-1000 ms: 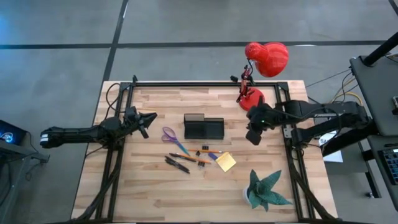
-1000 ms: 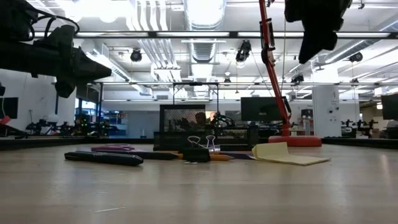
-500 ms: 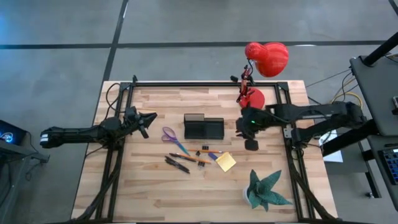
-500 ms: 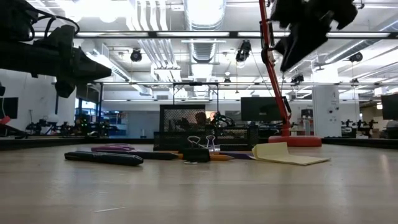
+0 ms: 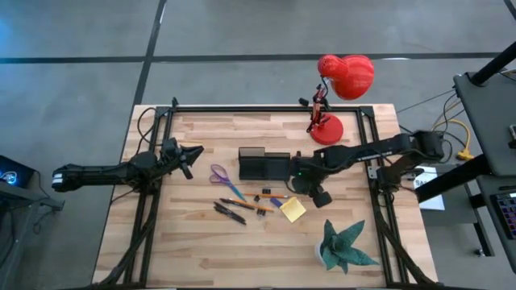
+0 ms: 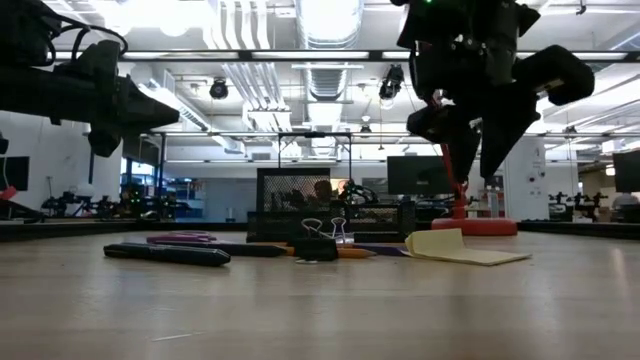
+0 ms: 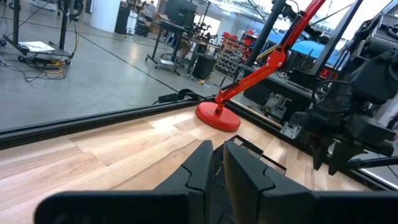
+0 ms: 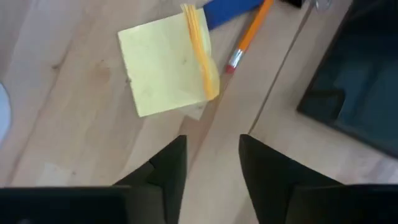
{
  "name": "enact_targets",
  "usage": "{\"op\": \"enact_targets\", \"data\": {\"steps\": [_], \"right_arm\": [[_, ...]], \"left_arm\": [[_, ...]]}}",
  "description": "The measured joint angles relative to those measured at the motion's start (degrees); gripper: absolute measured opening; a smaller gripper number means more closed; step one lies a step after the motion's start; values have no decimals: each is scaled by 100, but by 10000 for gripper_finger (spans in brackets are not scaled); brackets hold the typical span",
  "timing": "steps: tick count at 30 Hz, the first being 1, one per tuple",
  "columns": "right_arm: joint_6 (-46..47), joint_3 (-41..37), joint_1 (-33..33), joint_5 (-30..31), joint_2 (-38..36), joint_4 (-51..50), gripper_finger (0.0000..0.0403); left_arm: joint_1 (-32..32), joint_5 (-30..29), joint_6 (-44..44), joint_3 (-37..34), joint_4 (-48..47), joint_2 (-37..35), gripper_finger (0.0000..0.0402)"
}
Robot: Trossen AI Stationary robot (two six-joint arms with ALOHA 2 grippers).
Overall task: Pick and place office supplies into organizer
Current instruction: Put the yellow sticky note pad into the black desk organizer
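The right gripper hung above the wooden table, just off the right end of the black organizer, with its two dark fingers standing apart and nothing between them. The yellow sticky-note pad lay flat on the boards just ahead of those fingertips, not touching them, one edge of its sheets curled up. An orange pencil lay beside the pad, toward the organizer's dark wall.

Left of the pad were the binder clip, the dark pens and the purple-handled scissors, all loose on the table in front of the organizer.

The left gripper waited well apart, near the table's left edge, its fingers pressed together on nothing. The red desk lamp stood at the far right corner, the green paper plant near the front right.
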Motion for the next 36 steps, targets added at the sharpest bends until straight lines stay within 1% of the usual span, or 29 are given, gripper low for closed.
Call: {"op": "enact_targets", "data": {"steps": [5,8,12,14,17,22,26,31,36], "right_arm": [[-38,-35,25,15,74,156,174],[-173,-71,101,13,183,330,181],[-310,-68,285,8,538,431,185],[-293,-43,355,9,731,429,185],[-29,-25,371,12,892,618,181],[256,-30,365,63,912,1050,173],[284,-31,377,61,938,1289,171],[410,-45,377,57,1184,1346,170],[442,-47,378,57,1401,1333,162]], "left_arm": [[0,1,1,0,0,3,25],[0,1,0,0,0,-2,25],[0,1,1,0,0,-2,25],[0,1,1,0,0,12,25],[0,0,1,0,2,15,25],[0,2,-1,0,-1,24,25],[0,2,-1,0,0,24,25],[0,2,-1,0,-1,26,25],[0,2,0,0,0,26,25]]}}
